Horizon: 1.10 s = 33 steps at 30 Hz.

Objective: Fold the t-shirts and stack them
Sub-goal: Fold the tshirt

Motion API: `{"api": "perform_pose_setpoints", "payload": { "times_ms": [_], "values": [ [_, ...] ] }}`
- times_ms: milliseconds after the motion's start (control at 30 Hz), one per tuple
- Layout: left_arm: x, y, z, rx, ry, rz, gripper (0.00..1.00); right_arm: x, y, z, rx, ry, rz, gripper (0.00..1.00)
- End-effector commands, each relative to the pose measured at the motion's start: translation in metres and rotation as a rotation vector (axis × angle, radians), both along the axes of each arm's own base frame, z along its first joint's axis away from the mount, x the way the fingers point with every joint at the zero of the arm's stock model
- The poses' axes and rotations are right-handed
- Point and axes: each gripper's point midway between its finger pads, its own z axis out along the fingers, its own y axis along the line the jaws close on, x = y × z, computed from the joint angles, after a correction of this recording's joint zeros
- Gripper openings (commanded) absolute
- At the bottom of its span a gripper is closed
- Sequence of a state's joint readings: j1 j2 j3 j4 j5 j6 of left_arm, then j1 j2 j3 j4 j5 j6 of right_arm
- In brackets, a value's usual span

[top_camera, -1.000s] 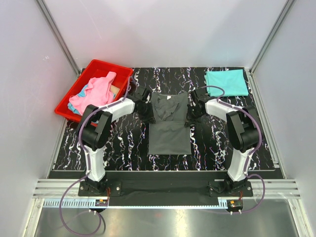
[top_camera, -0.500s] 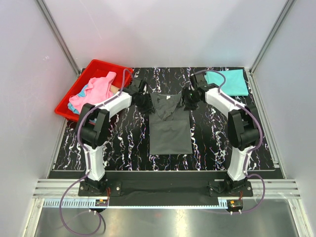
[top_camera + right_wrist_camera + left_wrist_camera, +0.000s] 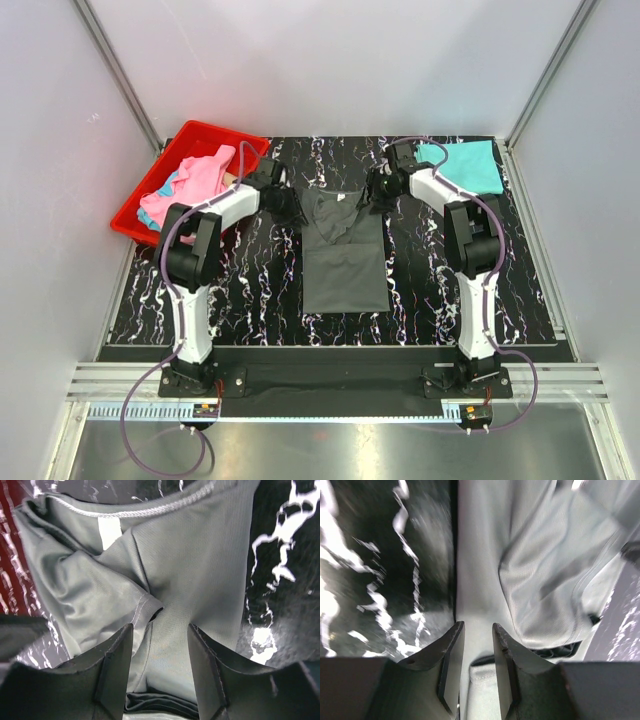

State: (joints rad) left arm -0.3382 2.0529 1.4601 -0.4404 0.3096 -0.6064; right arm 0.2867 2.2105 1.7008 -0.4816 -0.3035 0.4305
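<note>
A dark charcoal t-shirt (image 3: 345,250) lies flat in the middle of the black marbled table (image 3: 240,290), its sleeves turned in so it forms a narrow strip. My left gripper (image 3: 285,207) hovers at its upper left edge, jaws a little apart over a sleeve hem (image 3: 482,680), gripping nothing. At the upper right corner my right gripper (image 3: 373,190) stands open above the grey cloth (image 3: 190,555) and a tucked sleeve (image 3: 95,600). A teal t-shirt (image 3: 460,166) lies folded at the back right. Pink (image 3: 195,180) and light blue (image 3: 172,184) t-shirts sit in the bin.
The red plastic bin (image 3: 135,222) stands at the table's back left corner, close behind the left arm. White enclosure walls with metal posts surround the table. A dark rail runs along the near edge by the arm bases.
Both grippers have moved from the shirt's sides toward its collar end. The right gripper went from shut to open. The shirt's top is about as wide as before, sleeves folded inward.
</note>
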Motion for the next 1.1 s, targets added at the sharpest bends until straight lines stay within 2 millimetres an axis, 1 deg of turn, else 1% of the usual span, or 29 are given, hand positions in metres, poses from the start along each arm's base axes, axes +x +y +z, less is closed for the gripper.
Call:
{"api": "perform_pose_setpoints", "payload": {
  "times_ms": [0,67,100,167,200,233,267,333,533,567,600,633,667,733,767,833,867,900,933,967,1033,1067],
  "values": [
    [0.04,-0.002,0.054,-0.106,-0.183,-0.011,0.33,0.023,0.008,0.03,0.079,-0.122,0.104,0.55],
    [0.047,-0.003,0.063,-0.147,-0.213,-0.014,0.31,0.022,0.011,0.031,0.104,-0.123,0.133,0.54],
    [0.056,-0.001,0.068,-0.165,-0.248,-0.007,0.27,0.023,0.013,0.031,0.114,-0.132,0.147,0.53],
    [0.064,-0.004,0.07,-0.21,-0.26,-0.011,0.21,0.021,0.018,0.032,0.146,-0.13,0.178,0.52],
    [0.068,-0.002,0.069,-0.222,-0.262,-0.009,0.13,0.021,0.02,0.029,0.154,-0.124,0.186,0.5],
    [0.072,-0.003,0.071,-0.235,-0.265,-0.007,0.12,0.021,0.021,0.029,0.159,-0.121,0.191,0.49],
    [0.075,-0.003,0.065,-0.251,-0.257,-0.014,0.1,0.02,0.021,0.024,0.156,-0.11,0.192,0.49],
    [0.078,-0.007,0.065,-0.277,-0.263,-0.026,0.08,0.02,0.022,0.022,0.155,-0.107,0.194,0.49],
    [0.09,-0.018,0.057,-0.334,-0.283,-0.061,0.06,0.023,0.021,0.016,0.148,-0.104,0.202,0.49],
    [0.091,-0.019,0.048,-0.334,-0.265,-0.062,0.06,0.023,0.021,0.015,0.147,-0.103,0.206,0.49],
    [0.092,-0.02,0.046,-0.338,-0.262,-0.063,0.06,0.023,0.021,0.014,0.145,-0.101,0.21,0.49],
    [0.095,-0.02,0.045,-0.338,-0.265,-0.062,0.06,0.022,0.022,0.012,0.144,-0.096,0.21,0.46],
    [0.096,-0.021,0.04,-0.338,-0.263,-0.059,0.06,0.022,0.021,0.011,0.141,-0.095,0.21,0.45],
    [0.099,-0.021,0.037,-0.337,-0.266,-0.057,0.07,0.022,0.021,0.009,0.142,-0.095,0.214,0.42],
    [0.1,-0.021,0.031,-0.333,-0.259,-0.054,0.07,0.022,0.021,0.009,0.143,-0.092,0.214,0.4],
    [0.103,-0.02,0.029,-0.331,-0.26,-0.05,0.08,0.023,0.021,0.009,0.144,-0.097,0.214,0.31],
    [0.104,-0.019,0.024,-0.326,-0.253,-0.043,0.08,0.024,0.021,0.009,0.143,-0.098,0.216,0.18],
    [0.104,-0.019,0.022,-0.325,-0.251,-0.044,0.08,0.023,0.021,0.008,0.141,-0.094,0.215,0.1],
    [0.105,-0.019,0.021,-0.326,-0.248,-0.044,0.08,0.024,0.02,0.008,0.133,-0.097,0.21,0.03],
    [0.105,-0.019,0.016,-0.323,-0.24,-0.041,0.08,0.025,0.018,0.01,0.127,-0.103,0.204,0.0],
    [0.106,-0.017,0.011,-0.311,-0.234,-0.033,0.09,0.028,0.013,0.013,0.108,-0.114,0.181,0.0],
    [0.106,-0.015,0.008,-0.296,-0.228,-0.023,0.09,0.03,0.01,0.018,0.102,-0.123,0.17,0.0]
  ]
}}
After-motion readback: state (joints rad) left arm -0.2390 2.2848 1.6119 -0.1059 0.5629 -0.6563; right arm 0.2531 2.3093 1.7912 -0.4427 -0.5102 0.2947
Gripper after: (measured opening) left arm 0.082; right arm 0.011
